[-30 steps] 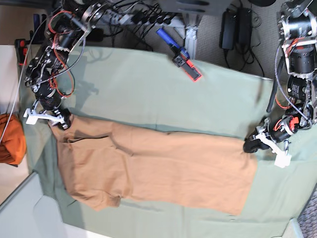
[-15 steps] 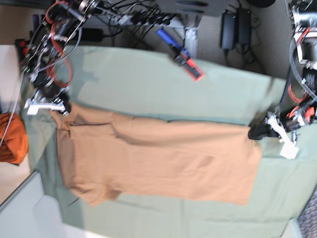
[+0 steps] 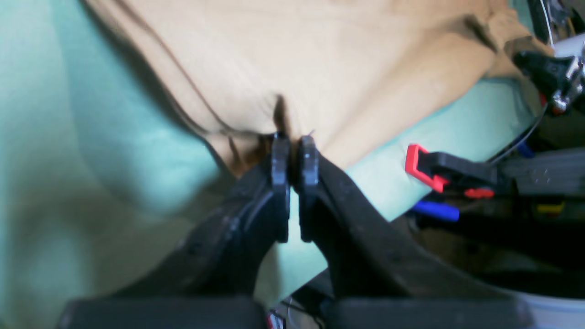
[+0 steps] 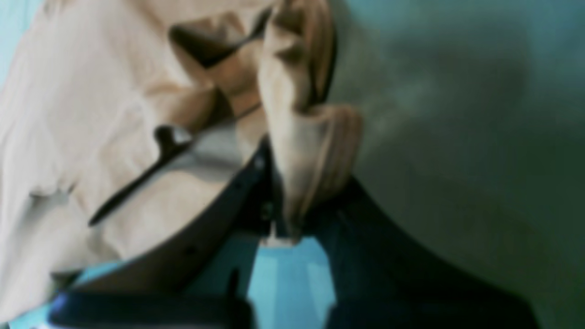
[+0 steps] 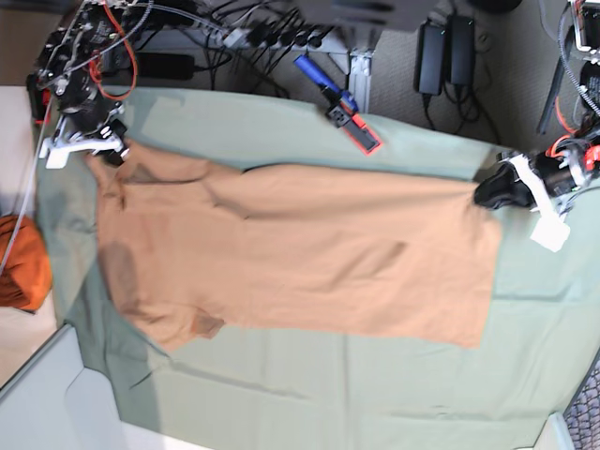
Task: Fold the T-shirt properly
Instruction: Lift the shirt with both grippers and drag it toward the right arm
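The tan T-shirt (image 5: 291, 253) lies stretched lengthwise on the pale green sheet (image 5: 281, 131), folded to a long band. My left gripper (image 5: 489, 196) is at the base view's right, shut on the shirt's hem corner; the left wrist view shows its pads (image 3: 279, 160) pinching the cloth edge (image 3: 320, 68). My right gripper (image 5: 106, 152) is at the far left, shut on the shoulder corner by the collar; in the right wrist view a bunch of tan cloth (image 4: 301, 137) sits between its jaws. Both corners are held well off the sheet.
A red, black and blue clamp (image 5: 342, 105) sits at the sheet's back edge, also seen in the left wrist view (image 3: 438, 169). A darker orange cloth bundle (image 5: 21, 262) lies off the sheet's left side. Cables and power bricks (image 5: 441, 47) lie behind the table.
Both grippers have moved toward the back of the table with the shirt's upper corners in them, dragging the whole shirt that way across the green sheet.
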